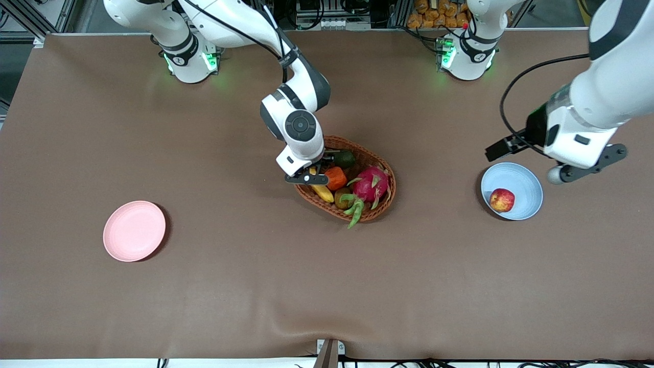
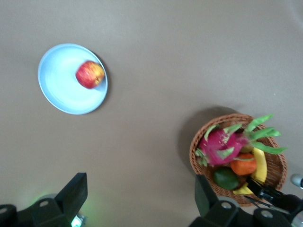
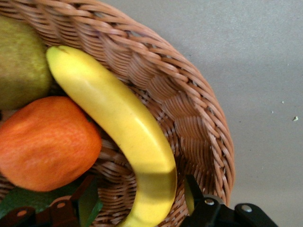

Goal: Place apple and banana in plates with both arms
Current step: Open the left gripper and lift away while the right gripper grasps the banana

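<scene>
The yellow banana [image 1: 323,192] [image 3: 128,127] lies in the wicker basket [image 1: 382,203] against its wall. My right gripper [image 1: 312,177] [image 3: 139,196] reaches down into the basket and is open, one finger on each side of the banana with a gap showing. The red apple [image 1: 502,200] [image 2: 90,74] rests in the light blue plate [image 1: 522,179] [image 2: 59,92] toward the left arm's end. My left gripper [image 1: 506,146] [image 2: 140,191] hangs open and holds nothing, up in the air beside that plate. The pink plate [image 1: 134,231] sits bare toward the right arm's end.
The basket [image 2: 199,156] also holds a pink dragon fruit [image 1: 369,186], an orange fruit [image 1: 335,178] [image 3: 45,142] pressed beside the banana, and a green fruit [image 1: 345,159]. Brown cloth covers the table.
</scene>
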